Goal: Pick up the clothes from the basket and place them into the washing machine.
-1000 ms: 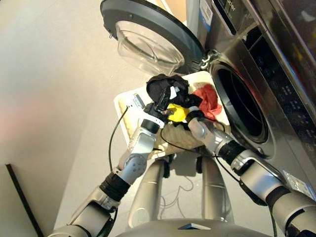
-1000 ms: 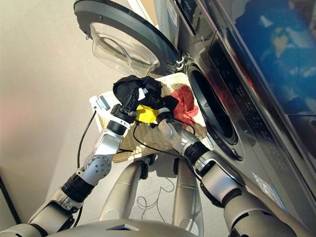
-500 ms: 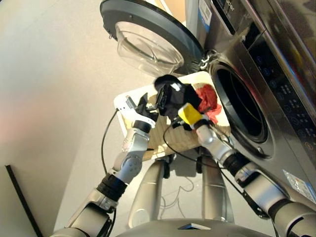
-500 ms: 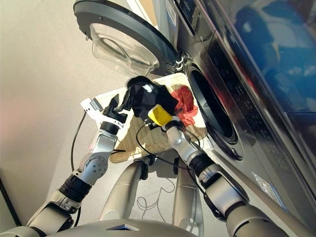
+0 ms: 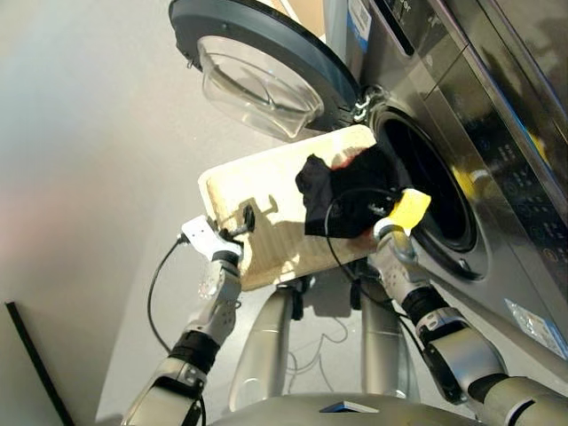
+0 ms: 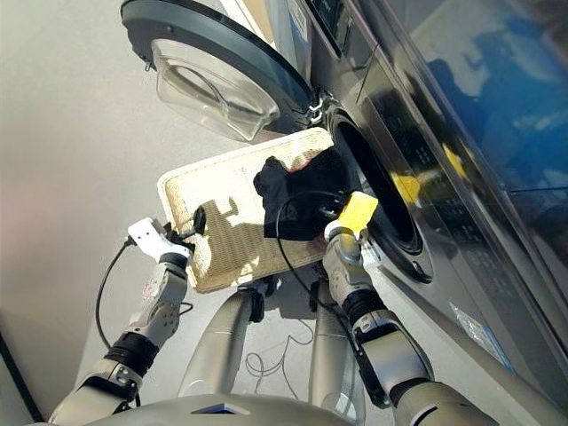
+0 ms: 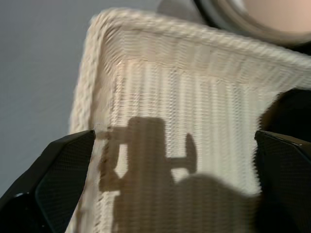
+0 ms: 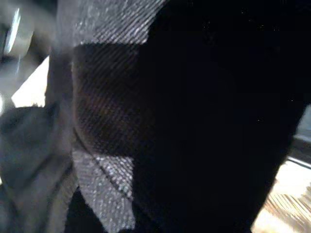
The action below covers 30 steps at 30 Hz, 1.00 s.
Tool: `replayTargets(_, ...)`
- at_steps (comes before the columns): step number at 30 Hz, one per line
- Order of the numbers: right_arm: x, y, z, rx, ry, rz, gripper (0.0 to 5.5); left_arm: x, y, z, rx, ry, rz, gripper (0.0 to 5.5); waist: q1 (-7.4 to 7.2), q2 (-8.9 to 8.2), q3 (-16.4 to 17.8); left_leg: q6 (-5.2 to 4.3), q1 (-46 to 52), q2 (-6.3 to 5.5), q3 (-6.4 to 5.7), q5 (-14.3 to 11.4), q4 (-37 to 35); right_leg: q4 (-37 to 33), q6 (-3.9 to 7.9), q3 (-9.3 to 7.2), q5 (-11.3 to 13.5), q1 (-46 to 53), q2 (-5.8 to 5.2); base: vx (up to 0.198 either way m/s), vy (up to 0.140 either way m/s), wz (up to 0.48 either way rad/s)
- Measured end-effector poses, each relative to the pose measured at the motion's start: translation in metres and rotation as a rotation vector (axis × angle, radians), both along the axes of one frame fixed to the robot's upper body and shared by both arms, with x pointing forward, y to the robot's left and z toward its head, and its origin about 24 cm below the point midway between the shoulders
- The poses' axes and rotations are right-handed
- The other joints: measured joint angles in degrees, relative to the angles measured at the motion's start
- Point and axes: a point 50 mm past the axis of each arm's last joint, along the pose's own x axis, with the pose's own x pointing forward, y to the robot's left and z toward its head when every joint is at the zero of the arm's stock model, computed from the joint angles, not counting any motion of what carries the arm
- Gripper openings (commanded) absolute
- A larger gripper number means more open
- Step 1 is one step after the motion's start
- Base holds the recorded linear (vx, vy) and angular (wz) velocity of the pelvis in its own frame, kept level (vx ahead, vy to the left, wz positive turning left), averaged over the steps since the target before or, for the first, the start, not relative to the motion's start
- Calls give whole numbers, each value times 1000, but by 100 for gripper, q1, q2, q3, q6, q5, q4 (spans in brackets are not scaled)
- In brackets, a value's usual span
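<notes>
The cream woven basket [image 5: 266, 182] sits below the washing machine's open drum mouth [image 5: 430, 186]. A black garment [image 5: 342, 200] hangs in the air over the basket's right end, right at the edge of the drum mouth, with my right gripper [image 5: 380, 209] shut on it. In the right wrist view, dark cloth [image 8: 194, 116] fills the picture and hides the fingers. A bit of coral red garment [image 5: 343, 161] peeks out behind the black one. My left gripper [image 5: 245, 219] is open at the basket's left rim [image 7: 92, 97], holding nothing.
The round glass door [image 5: 257, 75] stands swung open above and to the left of the basket. The machine's dark glossy front [image 5: 497, 151] runs down the right side. A black cable [image 5: 160, 284] loops from my left wrist.
My right gripper carried the black garment rightwards from the basket's middle to the drum mouth. My left gripper let go of it and drew back to the basket's left rim.
</notes>
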Motion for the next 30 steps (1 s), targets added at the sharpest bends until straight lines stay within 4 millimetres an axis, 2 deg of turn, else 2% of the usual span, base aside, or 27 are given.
replayTargets(3, 17, -16, 42, 100, -129, -96, 0, 1, 3, 1, 33, -5, -11, 550, 108, 104, 60, 4, -239, -11, 14, -5, 144, 133, 17, 30, -14, -242, -12, 0, 0, 0)
replayTargets(6, 29, -38, 95, 97, -251, -177, 0, 1, 1, 2, 37, -8, -20, 550, 257, 300, 185, 21, -540, -32, 21, -62, 421, 409, 13, 57, -55, -538, -42, 0, 0, 0)
replayTargets(8, 32, -49, 127, 87, -329, -218, 0, 3, 1, 3, 44, -10, -26, 550, 273, 378, 375, 41, -637, -42, 19, -97, 570, 554, 29, 69, -98, -634, -44, 0, 0, 0)
replayTargets(10, 32, -55, 142, 86, -362, -246, 0, 3, 1, 3, 50, -8, -32, 550, 268, 373, 396, 44, -786, -38, 26, -147, 730, 664, 21, 93, -115, -773, -38, 54, 28, 1)
replayTargets(13, 20, -77, 164, 147, -433, -409, 0, 2, 2, -4, 76, 23, -32, 550, 267, 330, 436, 92, -870, -47, 149, -193, 804, 664, 37, 242, -105, -903, 14, 50, 27, -137)
replayTargets(16, 0, -109, 173, 205, -475, -639, 0, 0, 6, -10, 86, 55, -11, 550, 218, 311, 470, 139, -883, -40, 280, -228, 808, 663, 84, 357, -73, -957, 0, 36, 20, -105)
replayTargets(18, -13, -127, 174, 208, -474, -761, 0, 2, 5, -8, 87, 49, -8, 550, 189, 311, 491, 136, -887, -32, 300, -228, 799, 663, 115, 369, -58, -964, 6, 0, 0, 0)
replayTargets(19, -14, -127, 172, 180, -462, -775, 177, 4, 5, -6, 87, 42, -9, 550, 192, 310, 492, 133, -886, -30, 294, -229, 797, 662, 123, 365, -65, -957, 9, 0, 0, 0)
replayTargets(20, -14, -128, 169, 165, -444, -784, 550, 5, 5, -4, 87, 35, -9, 550, 188, 310, 492, 136, -881, -38, 288, -236, 800, 659, 123, 361, -65, -947, 11, 0, 0, 0)
replayTargets(24, -5, -127, 150, 39, -325, -712, 550, 9, 5, 0, 86, 21, -7, 550, 98, 276, 515, 178, -793, -49, 299, -273, 808, 651, 127, 365, -56, -845, 11, 0, 0, 0)
replayTargets(27, 5, -114, 133, -113, -251, -557, 550, 10, 7, 0, 86, 21, 2, 550, 36, 252, 530, 194, -667, -47, 301, -298, 798, 619, 141, 363, -65, -706, 12, 0, 0, 0)
replayTargets(30, 13, -99, 109, -291, -150, -367, 550, 9, 11, -3, 85, 32, 12, 550, -126, 195, 530, 198, -596, -33, 298, -302, 780, 569, 166, 354, -78, -604, 18, -54, -52, -45)
